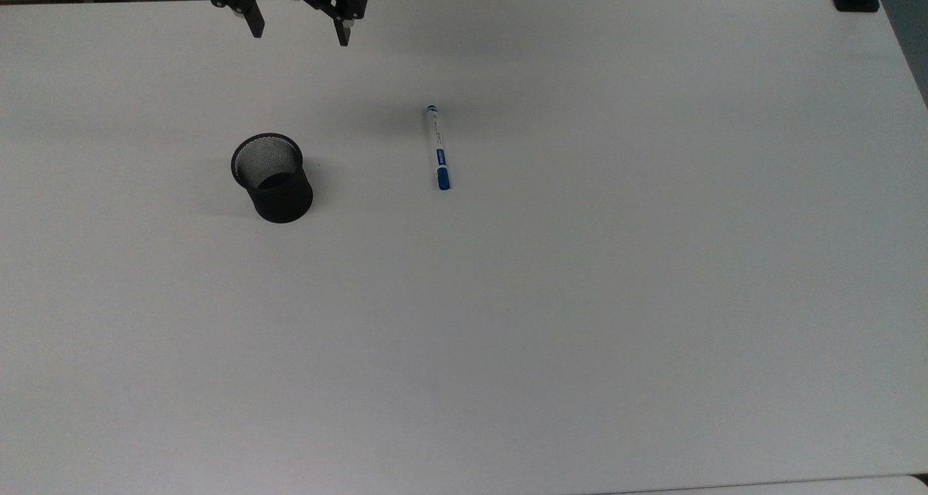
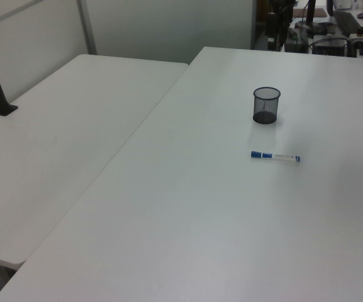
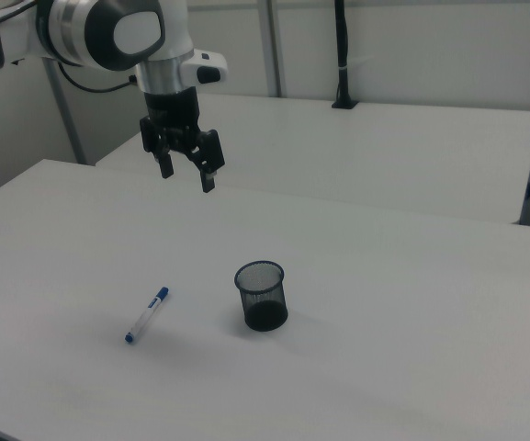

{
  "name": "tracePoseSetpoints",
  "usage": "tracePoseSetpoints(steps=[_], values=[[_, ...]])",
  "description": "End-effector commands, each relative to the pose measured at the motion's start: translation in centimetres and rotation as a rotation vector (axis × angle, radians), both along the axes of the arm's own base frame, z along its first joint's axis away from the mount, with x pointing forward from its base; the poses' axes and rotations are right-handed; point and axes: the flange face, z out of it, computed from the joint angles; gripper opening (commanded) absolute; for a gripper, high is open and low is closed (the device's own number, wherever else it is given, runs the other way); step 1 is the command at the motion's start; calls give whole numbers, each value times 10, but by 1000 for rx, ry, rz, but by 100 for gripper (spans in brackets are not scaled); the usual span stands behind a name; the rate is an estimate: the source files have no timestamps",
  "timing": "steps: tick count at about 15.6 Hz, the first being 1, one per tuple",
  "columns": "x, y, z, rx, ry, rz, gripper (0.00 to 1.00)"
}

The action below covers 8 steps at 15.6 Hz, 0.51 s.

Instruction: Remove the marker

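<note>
white and wide, the surface (image 1: 580,321) is carrying two things, and a second white table (image 2: 55,138) is standing beside it at the left view's left. pale partition walls are closing off the room behind, with a dark post (image 3: 341,55) clamped to the far table in the right view.

lying flat on the surface is the slim white marker pen with a blue cap and blue end tip (image 1: 437,148) (image 2: 275,156) (image 3: 146,315). it is resting out in the open, outside the black mesh cup (image 1: 272,178) (image 2: 266,105) (image 3: 262,296), which is standing upright and well apart from it, toward the top view's left. in the top view the marker is pointing up and down the picture, its blue cap nearest the bottom.

hanging above the surface near its far edge is the black two-finger gripper (image 1: 297,31) (image 3: 186,176) of the white robot arm (image 3: 108,37). its jaws are spread wide and are gripping nothing. the gripper is sitting well apart from the marker, toward the top view's upper left, and is touching neither marker nor cup.
</note>
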Motion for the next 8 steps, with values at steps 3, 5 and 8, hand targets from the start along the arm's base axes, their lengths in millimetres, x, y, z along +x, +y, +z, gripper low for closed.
tracePoseSetpoints(steps=[3,5,8], values=[[-3,2,2,0,-2,39,100],[-4,1,3,1,-2,33,100],[-4,3,3,3,1,30,100]])
